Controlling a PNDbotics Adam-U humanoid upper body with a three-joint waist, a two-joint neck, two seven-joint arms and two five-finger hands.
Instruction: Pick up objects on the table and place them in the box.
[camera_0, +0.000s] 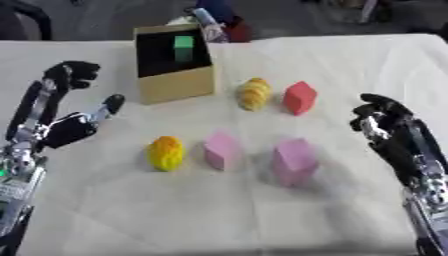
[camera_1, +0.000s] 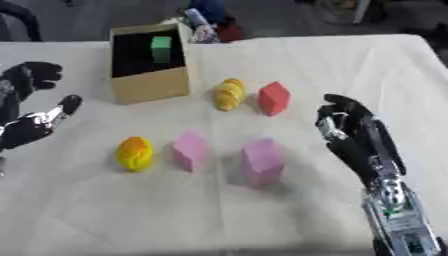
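Five loose things lie on the bench (camera_0: 350, 55), which wears a creased off-white cloth; behind its far edge the room is dark, with blurred shapes I cannot make out. Counted: two pink blocks — one (camera_0: 222, 149) beside the other (camera_0: 294, 161) in the near row — one red block (camera_0: 299, 97), and two yellow-orange ovals, one (camera_0: 165, 153) just left of the pink pair, the other (camera_0: 254, 93) close beside the red block in the far row. One cardboard box (camera_0: 175, 85) stands toward the far left, its dark opening facing the camera, with a single green block (camera_0: 183, 48) inside.

At the left edge the left hand (camera_0: 66, 122) hangs above the cloth, thumb out, upper fingers curled, holding nothing. Toward the right the right hand (camera_1: 350, 131) is upright, fingers bent at the tips and empty, well apart from the blocks.
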